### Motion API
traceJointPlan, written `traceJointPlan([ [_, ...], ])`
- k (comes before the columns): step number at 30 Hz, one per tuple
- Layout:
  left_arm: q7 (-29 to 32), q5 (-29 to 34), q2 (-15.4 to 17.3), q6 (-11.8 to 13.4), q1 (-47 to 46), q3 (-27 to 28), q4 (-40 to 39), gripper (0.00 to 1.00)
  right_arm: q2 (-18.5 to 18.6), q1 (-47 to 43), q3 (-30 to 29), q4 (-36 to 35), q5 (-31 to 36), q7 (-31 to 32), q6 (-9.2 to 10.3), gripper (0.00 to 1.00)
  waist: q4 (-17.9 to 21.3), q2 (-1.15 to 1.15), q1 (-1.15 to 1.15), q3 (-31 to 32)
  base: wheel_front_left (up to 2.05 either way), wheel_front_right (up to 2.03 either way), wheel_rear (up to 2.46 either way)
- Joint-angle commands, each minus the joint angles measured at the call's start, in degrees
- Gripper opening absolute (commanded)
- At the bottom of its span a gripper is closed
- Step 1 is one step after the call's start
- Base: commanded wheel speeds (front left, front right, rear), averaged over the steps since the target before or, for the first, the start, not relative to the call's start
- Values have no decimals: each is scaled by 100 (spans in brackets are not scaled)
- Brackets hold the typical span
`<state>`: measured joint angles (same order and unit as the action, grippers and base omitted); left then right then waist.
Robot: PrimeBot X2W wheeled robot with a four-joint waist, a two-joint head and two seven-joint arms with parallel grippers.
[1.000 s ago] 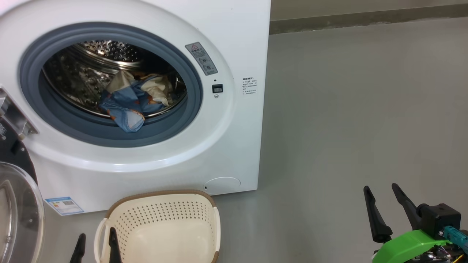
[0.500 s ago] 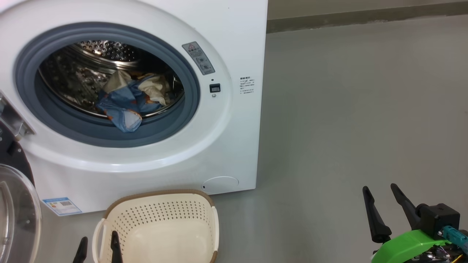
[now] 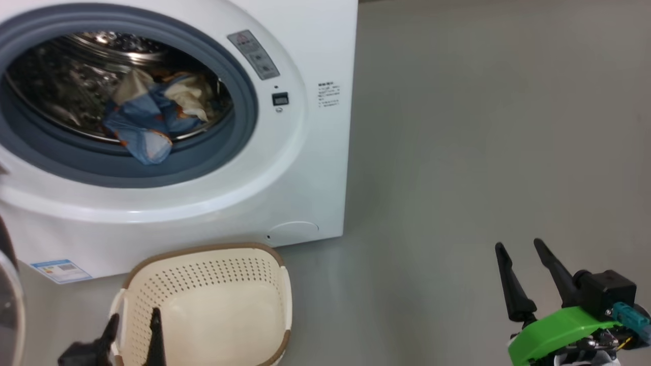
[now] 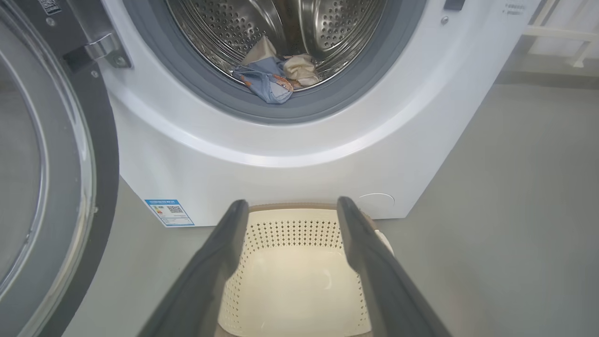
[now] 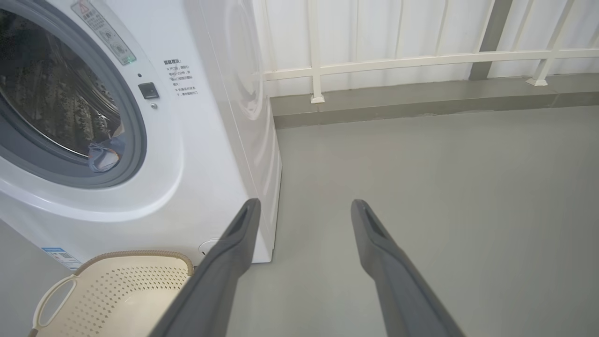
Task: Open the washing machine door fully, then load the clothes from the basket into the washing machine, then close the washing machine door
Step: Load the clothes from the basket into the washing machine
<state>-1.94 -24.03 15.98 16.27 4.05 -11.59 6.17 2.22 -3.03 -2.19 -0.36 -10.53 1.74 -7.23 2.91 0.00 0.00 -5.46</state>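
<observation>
We see the washing machine [image 3: 305,152] with its mouth wide open. Its perforated steel drum [image 4: 224,28] holds the clothes [image 3: 147,117]. They lie in a loose heap at the drum's front, a cream piece behind a light blue one with orange prints. A blue fold droops over the drum's lip onto the grey gasket [image 3: 239,101].

The basket [image 3: 213,282] stands on the floor [image 3: 457,152] just in front of the machine, below the opening. We find nothing inside it, only its bare cream bottom and dotted walls.

The washing machine door [image 4: 100,154] hangs swung out at the machine's left on its metal hinge [image 4: 105,47], the black rim and glass facing us.

Our left hand [image 3: 133,315] hovers low at the basket's near left corner, released and empty. In the head view one finger crosses the basket's inside and the other sits beside the white side handle. In the left wrist view the basket lies between this hand and the machine's front.

Our right hand [image 3: 519,245] is also released and empty. It hangs over bare floor, well apart from the machine's right side. A green bracket [image 3: 559,328] sits at its wrist.

A blue energy sticker [image 3: 60,270] and a round cap [image 3: 293,230] mark the machine's lower front. In the right wrist view a white railing [image 5: 398,61] runs along the wall behind.
</observation>
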Motion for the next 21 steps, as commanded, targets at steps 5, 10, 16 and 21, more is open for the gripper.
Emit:
traceJointPlan([
  [5, 247, -53, 327, -91, -681, 230, 92, 100, 65, 427, 167, -59, -146, -207, -25, 100, 426, 0, 0, -678, 0, 0, 0],
  [10, 526, -44, 594, -235, -1401, 266, 404, 100, 65, 707, 253, 81, -297, -440, -25, 100, 681, 0, 0, -1293, 0, 0, 0],
  [16, 843, 43, 1013, -354, -2362, 353, 706, 100, 65, 1134, 416, 352, -523, -793, -25, 100, 1044, 0, 0, -2017, 0, 0, 0],
  [21, 1276, 132, 1625, -453, -3316, 533, 795, 100, 65, 1489, 573, 740, -810, -1193, -25, 100, 1358, 0, 0, -2587, 0, 0, 0],
])
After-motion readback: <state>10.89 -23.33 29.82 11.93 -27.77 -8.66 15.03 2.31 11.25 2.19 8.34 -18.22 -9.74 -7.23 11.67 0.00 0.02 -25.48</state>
